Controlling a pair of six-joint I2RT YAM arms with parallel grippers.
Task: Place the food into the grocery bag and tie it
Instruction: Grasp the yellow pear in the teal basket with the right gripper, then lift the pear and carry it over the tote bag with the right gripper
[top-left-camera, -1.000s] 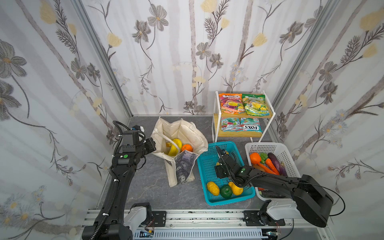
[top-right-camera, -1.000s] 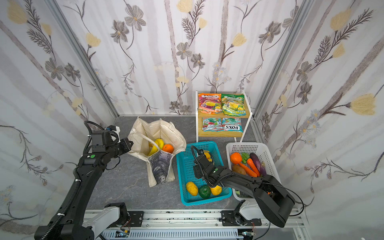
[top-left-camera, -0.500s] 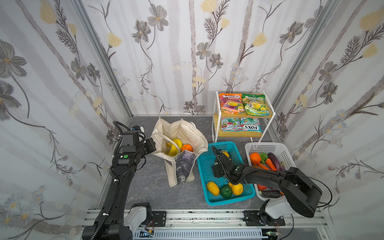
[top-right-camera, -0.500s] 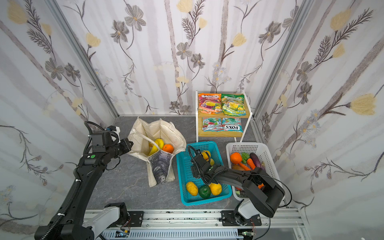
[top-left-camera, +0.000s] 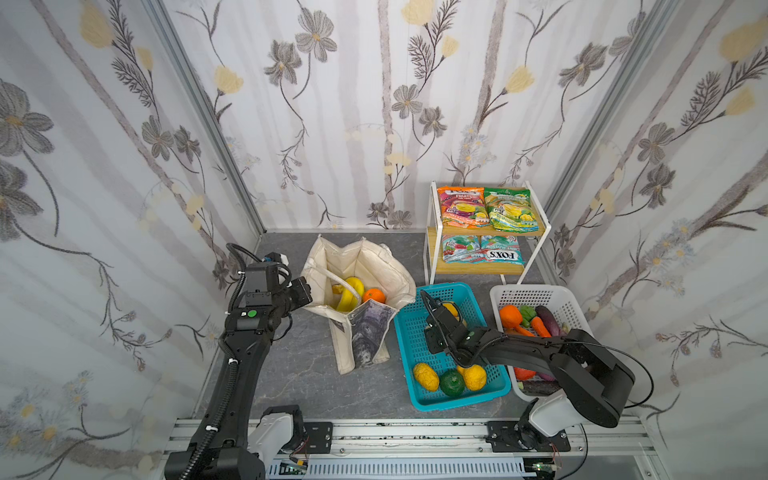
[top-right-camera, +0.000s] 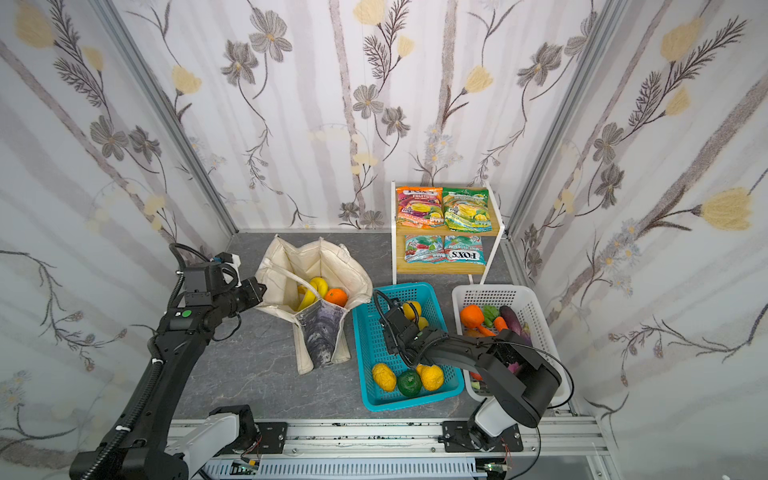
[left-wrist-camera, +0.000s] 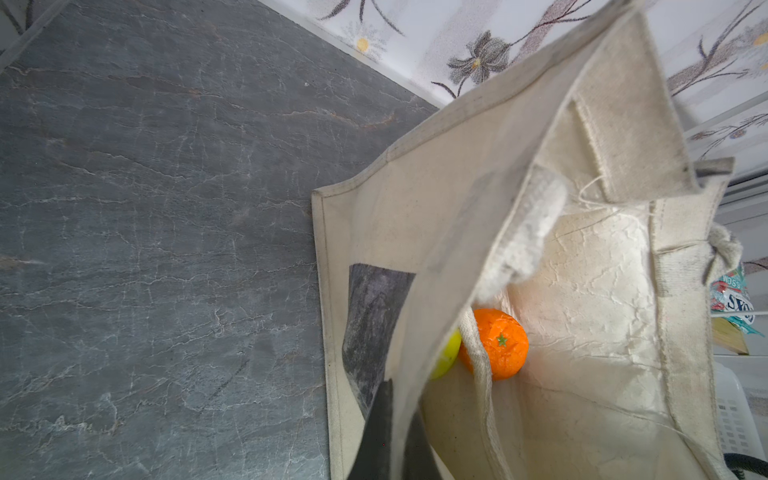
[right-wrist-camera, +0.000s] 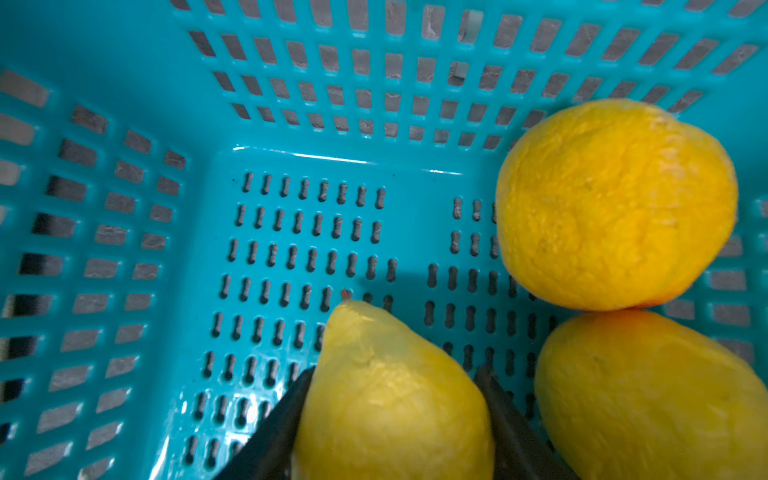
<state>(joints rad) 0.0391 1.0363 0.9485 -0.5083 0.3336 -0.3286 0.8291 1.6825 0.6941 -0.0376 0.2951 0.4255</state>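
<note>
The grocery bag (top-left-camera: 361, 266) stands open on the grey floor in both top views, with a banana bunch (top-left-camera: 349, 291) and an orange (top-left-camera: 374, 296) inside. My left gripper (left-wrist-camera: 392, 432) is shut on the bag's near rim and holds it open; the orange (left-wrist-camera: 498, 345) shows past the cloth. My right gripper (right-wrist-camera: 390, 415) is down in the teal basket (top-left-camera: 457, 401), closing on a small yellow lemon-like fruit (right-wrist-camera: 386, 374), with a finger (right-wrist-camera: 282, 415) at each side. Two more yellow fruits (right-wrist-camera: 615, 208) lie beside it. Orange and green snack packets (top-left-camera: 461, 205) lie on the rack.
A white wire rack (top-left-camera: 544, 232) with wooden shelves stands at the back right and holds more packets (top-left-camera: 482, 253) below. The white basket (top-left-camera: 540, 293) of vegetables sits right of the teal one. Yellow and green fruits (top-left-camera: 452, 382) fill the teal basket's near end. Patterned walls enclose three sides.
My right gripper has moved down and slightly left in the teal basket and its jaws have narrowed onto the yellow fruit. The left arm and the bag have not moved.
</note>
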